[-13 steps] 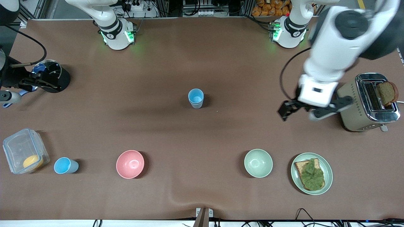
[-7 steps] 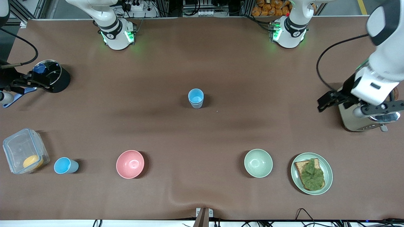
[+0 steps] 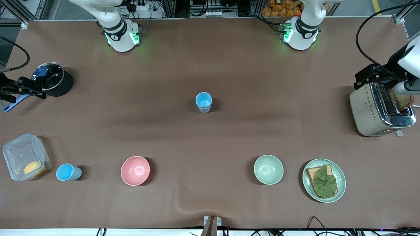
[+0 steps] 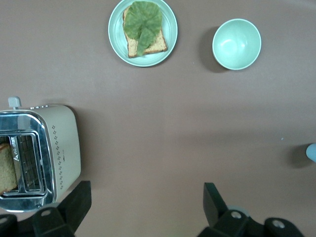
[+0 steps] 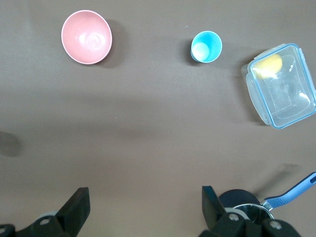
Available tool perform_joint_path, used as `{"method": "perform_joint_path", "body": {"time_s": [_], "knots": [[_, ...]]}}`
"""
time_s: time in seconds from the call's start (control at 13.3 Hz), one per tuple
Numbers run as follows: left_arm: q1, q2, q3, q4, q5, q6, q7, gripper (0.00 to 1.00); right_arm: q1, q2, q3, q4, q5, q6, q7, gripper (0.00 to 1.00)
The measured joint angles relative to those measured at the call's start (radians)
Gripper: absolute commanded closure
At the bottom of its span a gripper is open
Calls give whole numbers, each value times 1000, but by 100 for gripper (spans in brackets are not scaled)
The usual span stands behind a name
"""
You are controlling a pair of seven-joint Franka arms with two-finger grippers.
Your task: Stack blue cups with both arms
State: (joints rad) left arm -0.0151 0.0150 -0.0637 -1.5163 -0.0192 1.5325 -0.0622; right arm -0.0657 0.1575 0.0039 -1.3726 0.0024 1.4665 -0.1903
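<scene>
One blue cup (image 3: 203,102) stands upright at the table's middle; its edge shows in the left wrist view (image 4: 312,152). A second blue cup (image 3: 68,172) stands beside the clear container, toward the right arm's end; it also shows in the right wrist view (image 5: 206,46). My left gripper (image 3: 380,80) is open and empty, high over the toaster's end of the table (image 4: 145,200). My right gripper (image 3: 19,88) is open and empty, high beside the black pot (image 5: 145,202). Both are far from the cups.
A pink bowl (image 3: 135,170) and a pale green bowl (image 3: 268,169) sit near the front camera. A plate with lettuce toast (image 3: 324,180), a toaster (image 3: 377,109), a black pot (image 3: 54,83) and a clear container (image 3: 24,156) stand at the ends.
My left gripper has swung away from the table's middle, toward the toaster at the table's end. My right gripper has drawn back toward its end edge. The cups have not moved.
</scene>
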Motion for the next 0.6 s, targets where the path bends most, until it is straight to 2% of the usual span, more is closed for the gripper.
{"method": "perform_joint_path", "body": {"time_s": [0.6], "knots": [[-21, -14, -6, 1, -1, -19, -63, 0, 1, 0, 13, 0, 3, -5, 0, 0]]}}
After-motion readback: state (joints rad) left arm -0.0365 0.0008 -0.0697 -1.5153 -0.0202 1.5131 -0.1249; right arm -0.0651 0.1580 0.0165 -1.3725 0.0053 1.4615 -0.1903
